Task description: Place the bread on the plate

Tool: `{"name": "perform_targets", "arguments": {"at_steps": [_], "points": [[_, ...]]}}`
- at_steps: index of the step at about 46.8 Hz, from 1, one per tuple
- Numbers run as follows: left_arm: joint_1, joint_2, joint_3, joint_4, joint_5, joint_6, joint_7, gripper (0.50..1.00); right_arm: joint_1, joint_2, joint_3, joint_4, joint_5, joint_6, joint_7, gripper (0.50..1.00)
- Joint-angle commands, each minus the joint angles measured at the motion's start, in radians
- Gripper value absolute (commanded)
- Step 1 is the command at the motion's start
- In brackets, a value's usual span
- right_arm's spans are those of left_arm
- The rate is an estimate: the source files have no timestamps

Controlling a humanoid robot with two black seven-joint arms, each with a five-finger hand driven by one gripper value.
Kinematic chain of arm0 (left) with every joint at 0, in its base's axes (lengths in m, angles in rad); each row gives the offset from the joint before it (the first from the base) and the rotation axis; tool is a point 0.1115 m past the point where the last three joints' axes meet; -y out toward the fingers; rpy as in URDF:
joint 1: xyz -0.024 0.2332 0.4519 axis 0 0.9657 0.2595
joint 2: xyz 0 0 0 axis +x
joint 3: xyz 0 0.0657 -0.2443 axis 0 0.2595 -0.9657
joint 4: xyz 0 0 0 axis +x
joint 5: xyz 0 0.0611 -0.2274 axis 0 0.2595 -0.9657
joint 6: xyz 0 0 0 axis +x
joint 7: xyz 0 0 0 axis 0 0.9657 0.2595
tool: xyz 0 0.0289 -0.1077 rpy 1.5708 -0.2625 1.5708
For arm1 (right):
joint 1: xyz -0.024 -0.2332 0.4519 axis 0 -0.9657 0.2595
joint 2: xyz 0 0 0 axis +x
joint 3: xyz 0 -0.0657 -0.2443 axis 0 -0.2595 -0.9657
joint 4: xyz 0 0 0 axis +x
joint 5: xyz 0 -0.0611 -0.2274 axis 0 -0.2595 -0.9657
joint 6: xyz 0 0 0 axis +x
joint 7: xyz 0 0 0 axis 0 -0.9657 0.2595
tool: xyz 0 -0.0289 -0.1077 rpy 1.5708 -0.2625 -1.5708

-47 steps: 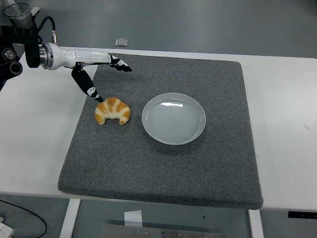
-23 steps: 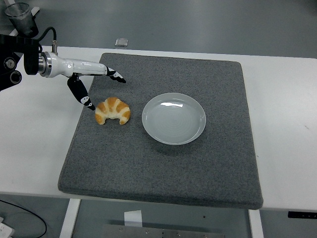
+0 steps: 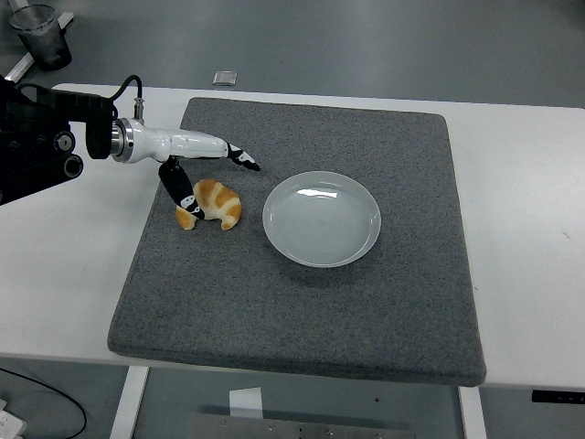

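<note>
At the bottom is the near edge of the white table (image 3: pixel 55 302), and on it lies a big gray mat (image 3: pixel 302 302) that covers most of the middle. The front half of the mat has nothing on it. Farther back, near the middle of the mat, sits a round white plate (image 3: pixel 321 219) — its dish is bare and shiny. Just to the left of the plate, close but not touching it, lies the bread (image 3: pixel 216 202), a golden curved roll with brown stripes, flat on the mat and not on the plate. The left hand (image 3: pixel 203 166) is right at the bread. One dark finger points down and covers the left end of the roll, and the other fingers (image 3: pixel 240 157) stretch out long over the top of it, pointing toward the plate. So the hand is spread apart around the bread — it is not squeezed shut on it, and the bread lies on the mat. Behind the hand, the white wrist joins the black arm (image 3: pixel 41 151), which comes in from the left side over the bare table. Far back in the top left corner stands a dark cup (image 3: pixel 41 41) on the floor side, and a small gray square thing (image 3: pixel 224 79) lies past the table's far edge.
</note>
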Motion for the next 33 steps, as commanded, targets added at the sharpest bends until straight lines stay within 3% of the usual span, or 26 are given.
{"name": "perform_targets", "arguments": {"at_steps": [1,33], "points": [[0.004,-0.005,0.0,0.006,0.021,0.0,0.0,0.999,0.0,0.0,0.0,0.0,-0.002,0.0,0.0,0.932],[0.044,-0.011,0.0,0.029,0.068,0.023,0.0,0.988,0.0,0.0,0.0,0.0,0.0,0.0,0.0,0.932]]}}
